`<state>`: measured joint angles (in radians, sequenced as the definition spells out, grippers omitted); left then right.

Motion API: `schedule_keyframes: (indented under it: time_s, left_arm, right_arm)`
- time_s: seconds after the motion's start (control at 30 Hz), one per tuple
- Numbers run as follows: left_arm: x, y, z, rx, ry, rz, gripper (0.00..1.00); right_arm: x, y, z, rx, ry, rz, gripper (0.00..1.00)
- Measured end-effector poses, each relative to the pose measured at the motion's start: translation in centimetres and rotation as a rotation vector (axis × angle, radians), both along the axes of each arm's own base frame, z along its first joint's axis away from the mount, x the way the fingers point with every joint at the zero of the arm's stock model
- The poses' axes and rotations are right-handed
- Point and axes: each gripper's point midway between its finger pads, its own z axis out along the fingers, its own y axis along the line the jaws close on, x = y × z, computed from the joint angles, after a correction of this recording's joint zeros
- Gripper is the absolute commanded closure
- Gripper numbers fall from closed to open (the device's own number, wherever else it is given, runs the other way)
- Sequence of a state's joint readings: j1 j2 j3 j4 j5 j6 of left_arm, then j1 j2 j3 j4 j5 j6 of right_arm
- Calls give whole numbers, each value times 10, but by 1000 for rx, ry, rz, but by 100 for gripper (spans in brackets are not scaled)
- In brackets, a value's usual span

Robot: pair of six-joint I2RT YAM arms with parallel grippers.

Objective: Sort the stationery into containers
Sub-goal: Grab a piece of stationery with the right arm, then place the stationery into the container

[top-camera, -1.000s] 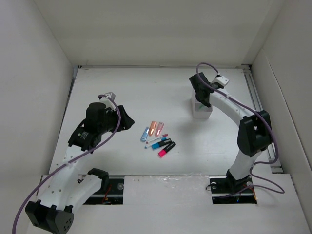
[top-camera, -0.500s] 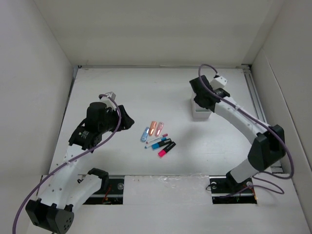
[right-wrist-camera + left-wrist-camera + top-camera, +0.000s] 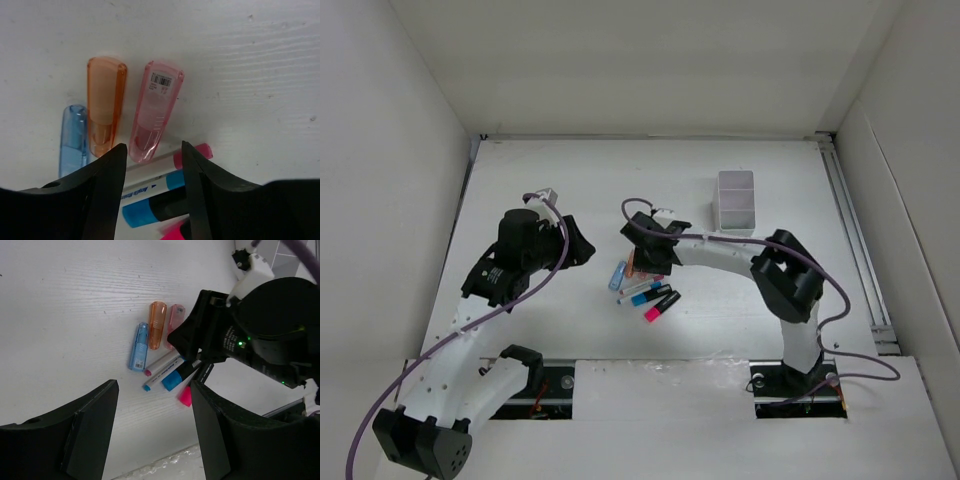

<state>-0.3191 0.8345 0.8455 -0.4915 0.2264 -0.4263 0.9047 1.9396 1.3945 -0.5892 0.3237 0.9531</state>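
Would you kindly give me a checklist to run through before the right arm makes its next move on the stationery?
1. Right gripper open: ok.
2. Pink translucent stubby piece lined up with the gripper's opening: ok.
3. Room beside that piece: not ok, the orange translucent stubby piece lies close alongside.
4. Left gripper apart from the right arm: ok.
5. White translucent divided box unobstructed: ok.
6. Free compartment in the box: ok.

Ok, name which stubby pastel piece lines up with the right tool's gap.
The pink piece, barcode-labelled: its end points into the gap of the right tool. The orange piece and blue piece lie off to one side.
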Motion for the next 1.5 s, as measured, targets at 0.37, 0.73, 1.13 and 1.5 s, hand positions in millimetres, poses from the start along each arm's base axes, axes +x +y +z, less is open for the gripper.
schedule_keyframes:
  time_s: [0.37, 0.73, 1.13, 1.5]
  left_arm:
    - [-3, 1, 2, -1, -4, 0, 44]
    - [-3, 1, 4, -2, -7, -1, 44]
    - [-3, 1, 4, -4, -9, -2, 44]
    - [-4, 0, 5, -7, -8, -6, 44]
  right_arm:
    - [9, 9, -17, -28, 12, -18, 73]
    - [32, -15, 3, -15, -15, -118, 92]
    - [84, -155, 191, 317, -338, -437, 92]
    - [66, -231, 99, 325, -96, -620, 92]
